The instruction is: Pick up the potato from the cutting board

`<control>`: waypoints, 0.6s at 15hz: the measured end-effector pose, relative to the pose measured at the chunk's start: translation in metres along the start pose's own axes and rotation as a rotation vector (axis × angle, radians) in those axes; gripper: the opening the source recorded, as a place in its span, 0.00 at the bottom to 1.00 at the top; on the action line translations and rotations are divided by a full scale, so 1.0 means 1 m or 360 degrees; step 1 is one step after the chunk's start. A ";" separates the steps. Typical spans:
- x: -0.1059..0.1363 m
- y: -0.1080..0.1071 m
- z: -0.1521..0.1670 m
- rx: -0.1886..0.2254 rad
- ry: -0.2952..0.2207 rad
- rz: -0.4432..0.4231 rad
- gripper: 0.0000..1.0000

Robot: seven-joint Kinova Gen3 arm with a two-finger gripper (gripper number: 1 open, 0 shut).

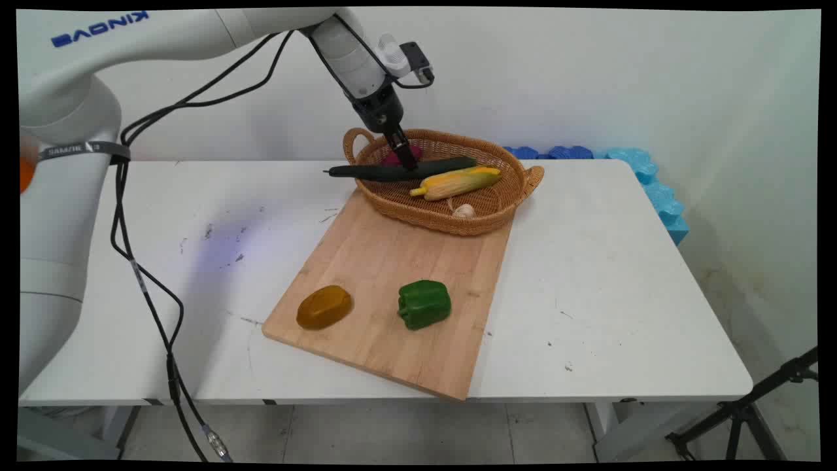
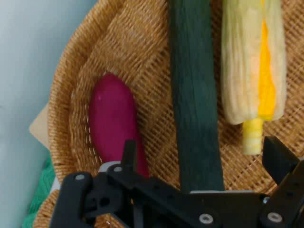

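Here the gripper [image 1: 407,157] has its jaws spread astride the cucumber [image 1: 399,171], whose stem overhangs the wicker basket's [image 1: 444,219] rim.

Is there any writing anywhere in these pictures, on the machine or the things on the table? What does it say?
"KINOVA": blue letters on the white arm at the upper left of the main view.
A grey band round the arm lower down carries small print, too small to read.
The wicker basket, cutting board, cucumber, corn and green pepper carry no lettering; the hand view shows none either.
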 end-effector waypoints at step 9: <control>-0.004 0.036 -0.088 -0.0066 0.0214 -0.0110 1.00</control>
